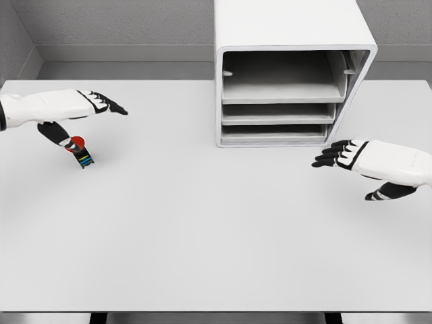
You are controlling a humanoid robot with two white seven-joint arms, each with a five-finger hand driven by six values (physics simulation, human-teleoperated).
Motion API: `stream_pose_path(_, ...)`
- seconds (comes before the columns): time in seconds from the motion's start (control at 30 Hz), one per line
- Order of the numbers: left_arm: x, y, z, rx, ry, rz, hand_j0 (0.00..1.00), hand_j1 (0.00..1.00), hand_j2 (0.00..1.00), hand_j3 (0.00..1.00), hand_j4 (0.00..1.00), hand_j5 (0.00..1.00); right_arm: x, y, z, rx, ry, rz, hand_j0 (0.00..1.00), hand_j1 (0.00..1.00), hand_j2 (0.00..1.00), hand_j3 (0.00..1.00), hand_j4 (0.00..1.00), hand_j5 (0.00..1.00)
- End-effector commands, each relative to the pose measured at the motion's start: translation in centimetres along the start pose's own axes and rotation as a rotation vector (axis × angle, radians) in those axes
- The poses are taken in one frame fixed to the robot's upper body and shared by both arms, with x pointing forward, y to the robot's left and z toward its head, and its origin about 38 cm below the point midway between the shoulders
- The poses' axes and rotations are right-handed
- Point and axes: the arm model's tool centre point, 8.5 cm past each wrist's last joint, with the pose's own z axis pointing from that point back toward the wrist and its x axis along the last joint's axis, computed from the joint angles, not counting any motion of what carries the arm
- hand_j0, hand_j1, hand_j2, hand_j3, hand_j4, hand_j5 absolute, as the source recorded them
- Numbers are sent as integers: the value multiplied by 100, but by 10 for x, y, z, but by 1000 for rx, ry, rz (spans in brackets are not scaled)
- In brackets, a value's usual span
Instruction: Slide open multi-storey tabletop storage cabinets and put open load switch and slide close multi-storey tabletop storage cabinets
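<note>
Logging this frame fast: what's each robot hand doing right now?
Left robot hand: open, fingers extended above the load switch, holding nothing.
Right robot hand: open, empty, near the cabinet.

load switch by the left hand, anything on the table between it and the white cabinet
Nothing visible. The small red-and-black load switch lies under the left hand, and only bare grey table separates it from the white three-tier cabinet.

pale grey table (202, 236) with white storage cabinet (290, 40) and small load switch (82, 155)
</note>
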Motion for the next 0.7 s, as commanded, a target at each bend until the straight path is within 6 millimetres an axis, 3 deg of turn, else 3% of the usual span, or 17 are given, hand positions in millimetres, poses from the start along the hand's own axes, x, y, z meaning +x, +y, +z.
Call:
stream_pose_path(0.0,1,0,6,-7,5,-7,100,100,100,100,100,100,4,4,-5,8,-17,-11,100,100,100,100,100,100)
stream_pose_path(0.13,-2,-1,14,-19,21,-12,100,100,100,100,100,100,3,4,-5,3,-18,-13,100,100,100,100,100,100)
stream_pose_path(0.23,-5,-21,10,-140,41,-40,100,100,100,100,100,100,3,-27,-14,-78,-34,34,100,100,100,100,100,100)
stream_pose_path(0.4,-14,-34,4,-187,77,-52,100,100,100,100,100,100,4,-46,-38,-91,-84,70,100,100,100,100,100,100)
stream_pose_path(0.53,-28,-40,3,-192,113,-19,100,100,100,100,100,100,-6,-67,-60,-144,-100,61,100,100,100,100,100,100)
stream_pose_path(0.67,-38,-49,-6,-204,138,10,100,100,100,100,100,100,-6,-72,-78,-144,-127,54,100,100,100,100,100,100)
